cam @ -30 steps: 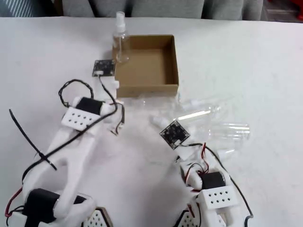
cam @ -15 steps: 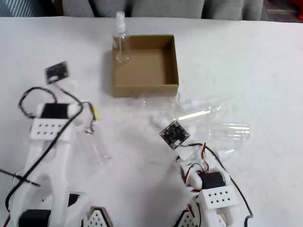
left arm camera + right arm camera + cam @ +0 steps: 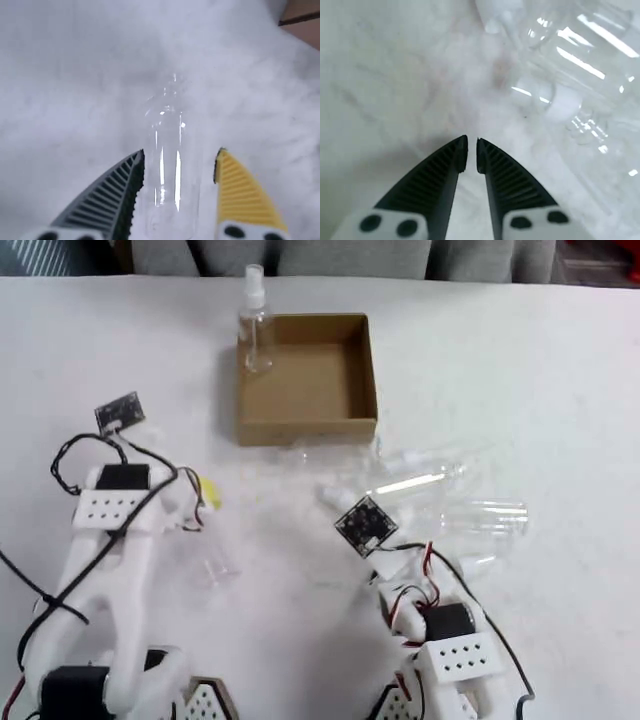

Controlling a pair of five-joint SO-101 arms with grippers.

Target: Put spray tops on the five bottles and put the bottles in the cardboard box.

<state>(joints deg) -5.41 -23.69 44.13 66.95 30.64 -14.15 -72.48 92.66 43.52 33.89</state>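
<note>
I observe a clear bottle [image 3: 169,170] without a top lying on the table [image 3: 520,340] between the fingers of the left gripper [image 3: 179,154]. The fingers are spread wide to either side of it, and I see a gap on the yellow finger's [image 3: 240,195] side. The right gripper [image 3: 470,152] has its fingers drawn together with nothing between them. Just ahead of it and off to one side lies a cluster of clear bottles [image 3: 570,75] on their sides; I cannot tell which carry tops. Well beyond both grippers sits the cardboard box [image 3: 305,428]. One bottle with a spray top [image 3: 255,320] stands upright in its far corner, on the left gripper's side.
</note>
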